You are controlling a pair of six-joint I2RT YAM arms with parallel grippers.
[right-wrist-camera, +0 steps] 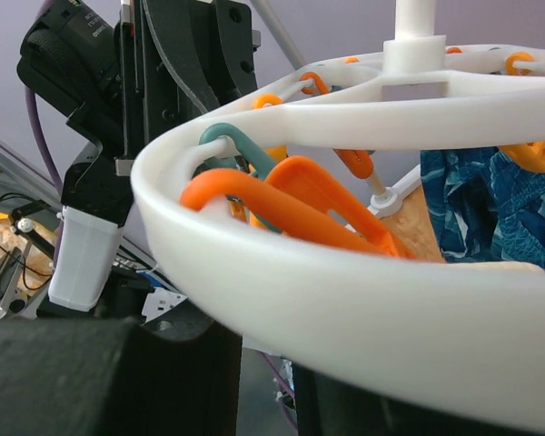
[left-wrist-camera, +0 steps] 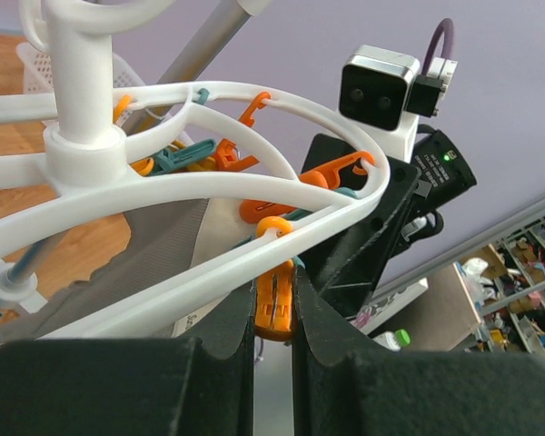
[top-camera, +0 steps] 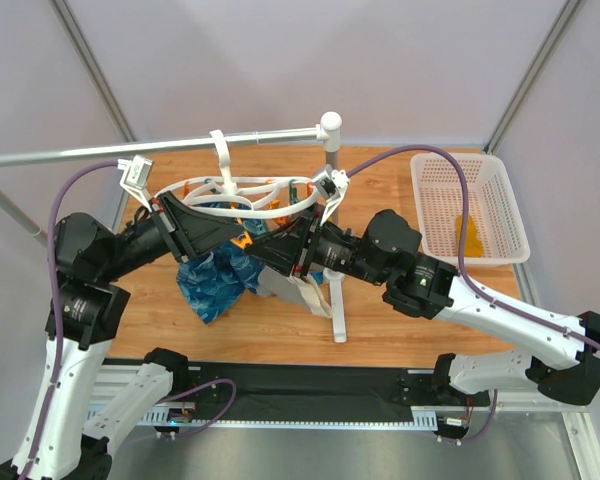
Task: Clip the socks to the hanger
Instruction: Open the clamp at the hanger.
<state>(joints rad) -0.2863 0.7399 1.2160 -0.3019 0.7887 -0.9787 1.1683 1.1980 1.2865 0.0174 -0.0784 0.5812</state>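
The white oval hanger (top-camera: 212, 211) hangs by its hook from the grey rail, with orange clips under its rings. My left gripper (top-camera: 242, 233) reaches in from the left. In the left wrist view it (left-wrist-camera: 274, 295) is shut on an orange clip (left-wrist-camera: 274, 309) just below the hanger's outer ring (left-wrist-camera: 163, 289). My right gripper (top-camera: 267, 248) comes in from the right, under the near rim. In the right wrist view the ring (right-wrist-camera: 363, 327) crosses over its fingertips, and a narrow gap (right-wrist-camera: 265, 386) with nothing in it shows between the fingers. One mustard-yellow sock (top-camera: 467, 236) lies in the white basket.
The white basket (top-camera: 420, 200) stands at the right back. A blue patterned cloth (top-camera: 210, 282) and pale garments (top-camera: 298, 290) hang below the hanger. The grey rail (top-camera: 130, 151) runs to a white stand (top-camera: 335, 290) in mid-table.
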